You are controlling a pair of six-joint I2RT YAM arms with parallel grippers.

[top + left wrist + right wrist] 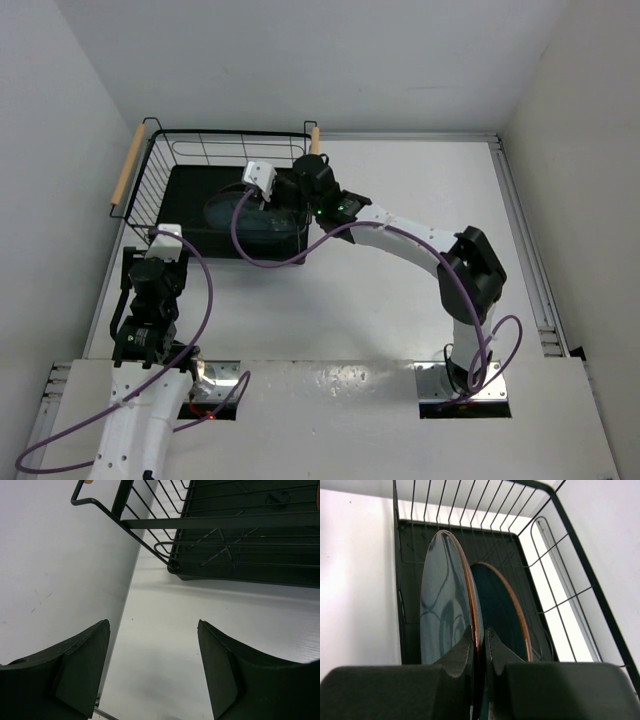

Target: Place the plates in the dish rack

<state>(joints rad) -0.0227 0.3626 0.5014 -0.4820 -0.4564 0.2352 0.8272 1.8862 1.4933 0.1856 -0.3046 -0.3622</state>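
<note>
The dish rack (150, 190) is a black wire basket at the table's far left. Two dark teal plates stand on edge inside it, side by side. My right gripper (480, 632) reaches into the rack from the right and is shut on the rim of the front plate (442, 595). The second plate (497, 605) stands just beyond it, free. From above, only a dark plate (240, 215) shows under my right gripper (272, 203). My left gripper (153, 624) stands open over bare table, just short of the dish rack (225, 522) at its near left corner, holding nothing.
The rack has two light wooden handles (127, 172) (314, 137). A white wall (50, 580) runs close along the left of the rack and my left gripper (163, 248). Purple cables hang from both arms. White table lies to the right of the rack.
</note>
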